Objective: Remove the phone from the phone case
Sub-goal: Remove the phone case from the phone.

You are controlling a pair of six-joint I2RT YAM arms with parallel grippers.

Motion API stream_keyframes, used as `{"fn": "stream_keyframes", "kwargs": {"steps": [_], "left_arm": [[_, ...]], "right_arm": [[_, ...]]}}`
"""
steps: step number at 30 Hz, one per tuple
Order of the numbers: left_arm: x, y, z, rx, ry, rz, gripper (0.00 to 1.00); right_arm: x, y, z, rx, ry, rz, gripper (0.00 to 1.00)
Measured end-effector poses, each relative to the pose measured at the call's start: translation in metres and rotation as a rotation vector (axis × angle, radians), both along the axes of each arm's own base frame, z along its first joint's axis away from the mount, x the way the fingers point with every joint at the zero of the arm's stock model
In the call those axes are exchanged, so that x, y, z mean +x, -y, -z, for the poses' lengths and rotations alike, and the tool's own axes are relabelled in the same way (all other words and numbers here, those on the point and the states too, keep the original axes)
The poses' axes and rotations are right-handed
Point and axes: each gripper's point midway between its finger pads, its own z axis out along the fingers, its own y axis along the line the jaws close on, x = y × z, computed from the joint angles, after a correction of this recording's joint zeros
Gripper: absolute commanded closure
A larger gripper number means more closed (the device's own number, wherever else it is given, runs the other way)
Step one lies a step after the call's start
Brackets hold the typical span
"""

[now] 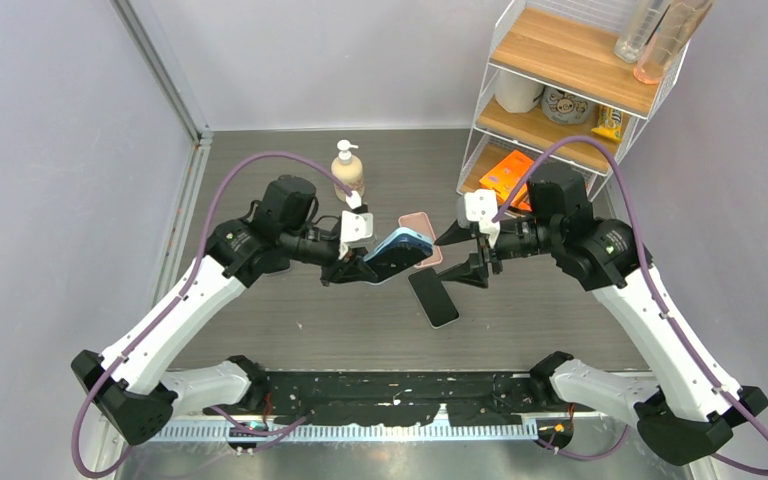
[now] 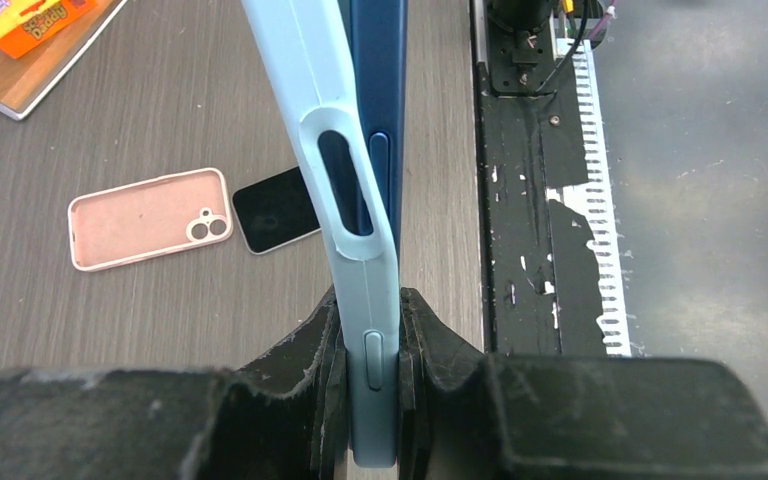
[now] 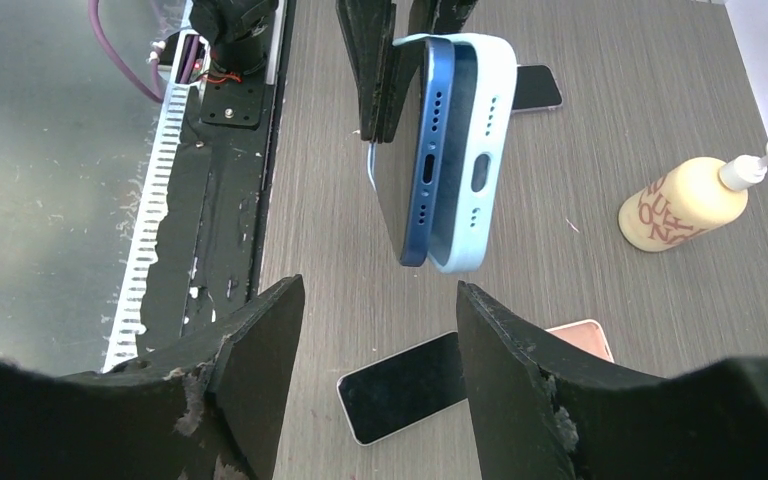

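Two wrist views are needed: phone point(image 3: 425, 150) is seen partly out of case point(image 3: 485, 120), clamped in left gripper point(image 2: 371, 300); right gripper point(image 3: 380, 290) is spread, empty.

Unreadable lettering on orange box point(image 2: 22, 22)

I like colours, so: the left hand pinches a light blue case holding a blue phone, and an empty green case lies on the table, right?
No: the empty case lying on the table is pink, not green, as the left wrist view shows. The rest is right.
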Motion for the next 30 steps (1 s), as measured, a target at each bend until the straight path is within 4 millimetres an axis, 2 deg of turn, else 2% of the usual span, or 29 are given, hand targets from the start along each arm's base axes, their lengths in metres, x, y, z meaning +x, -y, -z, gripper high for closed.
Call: {"fn": "stream_keyframes", "kwargs": {"steps": [12,30], "left_arm": [[0.004,0.002,-0.003,-0.011,0.003,-0.019,1.0],[0.008,0.005,0.008,0.0,-0.028,-0.03,1.0]], "right_arm": [[-0.006,-0.001,-0.003,0.01,-0.02,-0.022,0.37],[0.001,-0.014,0.001,0.027,-0.133,-0.035,0.41]]}}
